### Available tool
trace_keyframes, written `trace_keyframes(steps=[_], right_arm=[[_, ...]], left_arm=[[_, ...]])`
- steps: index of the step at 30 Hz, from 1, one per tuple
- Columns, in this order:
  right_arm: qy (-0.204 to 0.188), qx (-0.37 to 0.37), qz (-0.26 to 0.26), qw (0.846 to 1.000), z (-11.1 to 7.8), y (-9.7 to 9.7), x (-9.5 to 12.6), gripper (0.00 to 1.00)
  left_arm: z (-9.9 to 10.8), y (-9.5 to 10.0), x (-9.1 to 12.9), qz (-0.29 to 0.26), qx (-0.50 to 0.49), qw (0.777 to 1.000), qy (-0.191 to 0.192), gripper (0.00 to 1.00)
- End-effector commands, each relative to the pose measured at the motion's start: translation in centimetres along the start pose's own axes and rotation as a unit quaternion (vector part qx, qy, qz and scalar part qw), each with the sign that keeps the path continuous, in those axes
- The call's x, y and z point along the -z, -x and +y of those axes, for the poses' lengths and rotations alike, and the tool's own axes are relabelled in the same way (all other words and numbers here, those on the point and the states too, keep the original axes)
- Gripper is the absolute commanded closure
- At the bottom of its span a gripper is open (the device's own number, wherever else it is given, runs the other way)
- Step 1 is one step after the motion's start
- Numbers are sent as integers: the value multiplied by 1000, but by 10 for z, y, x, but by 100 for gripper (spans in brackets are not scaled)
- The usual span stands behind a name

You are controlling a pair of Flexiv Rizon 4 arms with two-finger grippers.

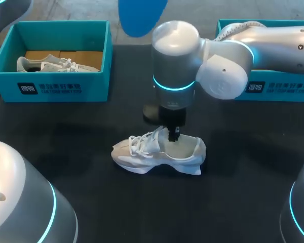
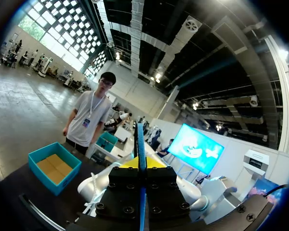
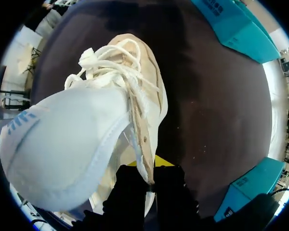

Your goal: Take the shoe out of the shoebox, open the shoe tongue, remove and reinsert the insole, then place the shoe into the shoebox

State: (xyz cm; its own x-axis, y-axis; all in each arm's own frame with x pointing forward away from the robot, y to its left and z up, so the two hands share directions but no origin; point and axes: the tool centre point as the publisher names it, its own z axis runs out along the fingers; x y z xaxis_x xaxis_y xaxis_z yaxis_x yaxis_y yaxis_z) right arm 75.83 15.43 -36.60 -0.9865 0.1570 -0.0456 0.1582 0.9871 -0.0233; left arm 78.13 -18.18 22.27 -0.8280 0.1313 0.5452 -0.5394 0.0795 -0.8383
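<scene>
Currently right gripper (image 3: 150, 179) is clenched on the opening edge of the shoe (image 1: 159, 152), with the tongue (image 3: 62, 139) just beside the jaws and the shoe resting on the table (image 1: 243, 172). Left gripper (image 2: 142, 164) grasps the blue insole (image 2: 140, 137) edge-on between its jaws.

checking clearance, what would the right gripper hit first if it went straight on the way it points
The shoe. The right gripper points down into its opening, fingers apparently pinching the upper's edge, so straight on it would likely press into the shoe's inside; depth there is unclear.

White shoe (image 1: 159, 152), blue insole (image 1: 142, 17), teal shoebox (image 1: 91, 88)
</scene>
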Motion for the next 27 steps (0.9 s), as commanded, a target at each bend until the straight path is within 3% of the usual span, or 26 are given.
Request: trace_keyframes(steps=[1, 16, 27], right_arm=[[0, -14, -6, 1000, -8, -7, 16, 100], [18, -134, 4, 991, -13, -38, 41, 100], [52, -272, -5, 961, -3, -53, 55, 100]], left_arm=[[0, 0, 0, 0, 0, 1000, 1, 100], [0, 0, 0, 0, 0, 1000, 1, 100], [0, 0, 0, 0, 0, 1000, 1, 100]])
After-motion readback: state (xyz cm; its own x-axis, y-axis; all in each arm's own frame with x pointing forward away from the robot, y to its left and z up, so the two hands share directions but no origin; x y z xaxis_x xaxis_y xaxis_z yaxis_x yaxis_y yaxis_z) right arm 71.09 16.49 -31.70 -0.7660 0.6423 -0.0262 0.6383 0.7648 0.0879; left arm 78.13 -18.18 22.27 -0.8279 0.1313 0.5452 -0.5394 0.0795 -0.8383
